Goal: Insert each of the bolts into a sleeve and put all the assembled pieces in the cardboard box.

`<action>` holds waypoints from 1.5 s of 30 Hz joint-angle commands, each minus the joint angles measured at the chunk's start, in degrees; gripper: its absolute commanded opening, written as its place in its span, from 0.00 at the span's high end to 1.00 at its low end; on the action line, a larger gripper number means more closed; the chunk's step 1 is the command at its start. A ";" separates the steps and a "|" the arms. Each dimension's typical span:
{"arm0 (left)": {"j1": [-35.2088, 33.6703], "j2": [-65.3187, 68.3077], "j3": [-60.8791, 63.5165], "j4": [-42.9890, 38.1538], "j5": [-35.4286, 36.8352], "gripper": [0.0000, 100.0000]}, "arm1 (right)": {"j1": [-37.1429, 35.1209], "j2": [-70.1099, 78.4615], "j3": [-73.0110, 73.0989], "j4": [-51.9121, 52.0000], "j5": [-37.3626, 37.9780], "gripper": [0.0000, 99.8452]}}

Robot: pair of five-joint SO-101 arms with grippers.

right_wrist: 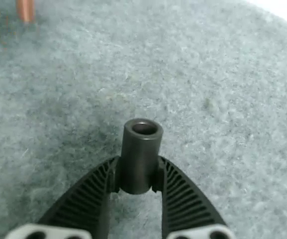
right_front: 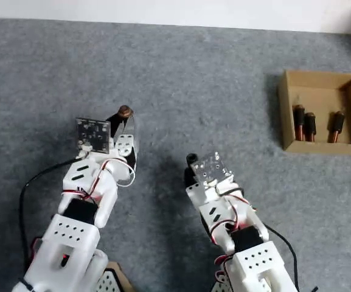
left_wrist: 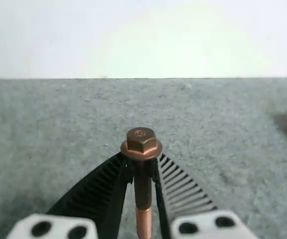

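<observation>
Bolt (left_wrist: 141, 145) clamped in left tool (left_wrist: 141, 161); sleeve (right_wrist: 140, 144) in right tool (right_wrist: 138, 168).

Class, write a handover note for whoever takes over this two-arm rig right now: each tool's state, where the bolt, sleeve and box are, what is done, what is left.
Left tool: shut on a copper-coloured hex-head bolt, gripped on the shank just below the head.
Right tool: shut on a black cylindrical sleeve, bore empty. Bolt and sleeve are apart.
Brown cardboard box: holds three assembled pieces.
Done: three assemblies boxed.
Left: insert the held bolt into the held sleeve, then box that piece.
</observation>
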 commanded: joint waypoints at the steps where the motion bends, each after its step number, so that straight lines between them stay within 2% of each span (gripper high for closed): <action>1: 0.13 -1.63 -0.75 -1.85 6.24 0.99 | -2.77 -1.27 0.92 -6.02 0.79 1.00; 7: 0.57 -1.45 -0.66 -1.76 15.21 0.99 | -6.20 -1.19 6.37 -20.00 1.05 1.00; 11: 0.66 -1.36 -0.57 -1.67 20.40 0.99 | -6.20 -1.19 7.69 -21.85 1.14 1.00; 19: 4.97 -1.71 -0.75 -1.93 20.22 0.99 | -9.45 -1.01 7.96 -18.86 1.14 1.00; 25: 5.76 -1.71 -0.57 -5.10 13.71 0.99 | -10.07 -0.92 7.96 -17.63 1.14 1.00; 39: 5.93 -4.62 -2.51 -5.01 13.89 0.99 | -12.09 -0.75 8.13 -14.55 1.23 1.00; 41: 5.93 -7.87 -2.77 -1.49 13.89 0.99 | -12.09 -0.75 8.13 -14.55 1.23 1.00; 45: 5.93 -13.76 -7.08 11.69 13.98 0.99 | -12.09 -0.75 8.13 -14.55 1.23 1.00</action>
